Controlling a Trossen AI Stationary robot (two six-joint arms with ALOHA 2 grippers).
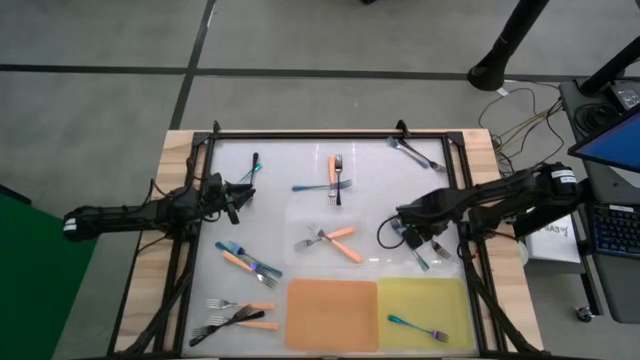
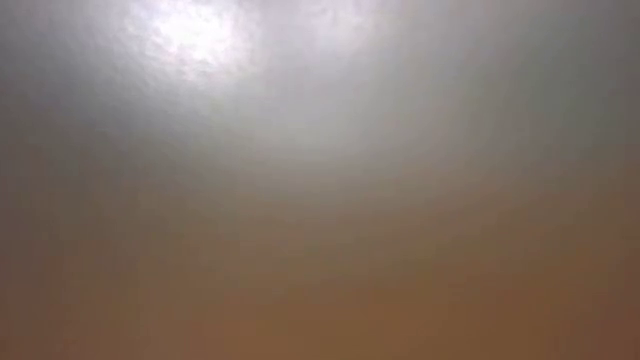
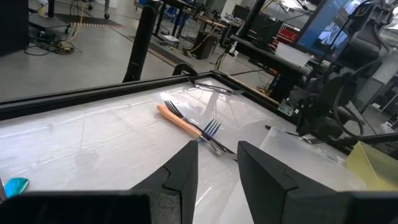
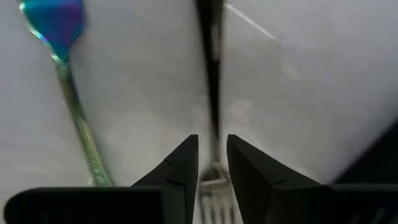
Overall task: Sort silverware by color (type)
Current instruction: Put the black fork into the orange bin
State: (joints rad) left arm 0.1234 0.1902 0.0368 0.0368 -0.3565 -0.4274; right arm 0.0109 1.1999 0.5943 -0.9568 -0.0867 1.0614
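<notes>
At the table's right side, the right gripper (image 4: 212,163) sat low, fingers narrowly spread astride a black fork (image 4: 211,81), not yet pinching; an iridescent fork (image 4: 65,74) lay beside. Judged: grasp step; next, close and lift. Left gripper (image 3: 216,168) waited spread, far left.

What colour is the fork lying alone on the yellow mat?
Iridescent blue-teal fork, seen best in the high view.

Grey floor (image 1: 100,40), desk (cables) (image 1: 600,215)

Roughly twenty forks (image 1: 330,165), two square mats (image 1: 332,315)
</notes>
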